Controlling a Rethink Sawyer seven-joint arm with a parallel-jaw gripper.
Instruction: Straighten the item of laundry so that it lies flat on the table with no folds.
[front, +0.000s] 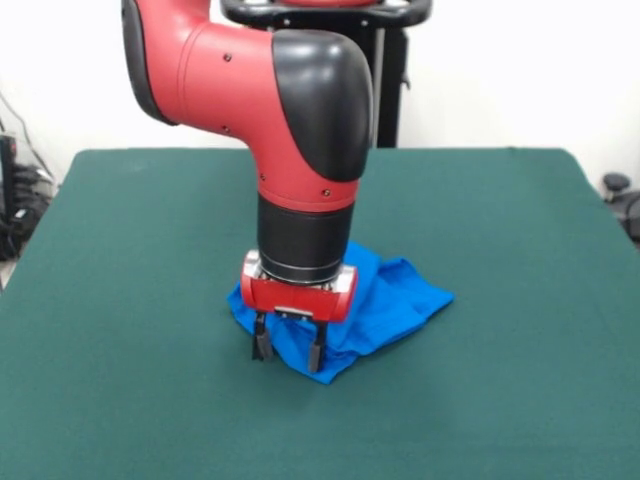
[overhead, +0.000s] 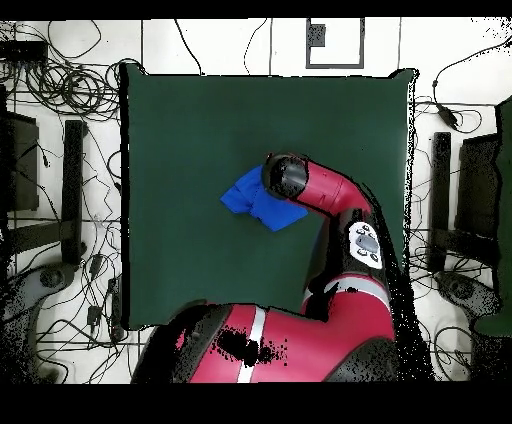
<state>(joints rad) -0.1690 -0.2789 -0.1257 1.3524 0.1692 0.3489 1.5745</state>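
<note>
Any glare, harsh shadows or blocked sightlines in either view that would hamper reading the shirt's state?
Front view: even lighting, no glare on the table; only a soft shadow under the open claw, and the arm covers part of the shirt. Overhead view: the arm hides the claw and much of the shirt, so its folds are hard to judge.
</note>
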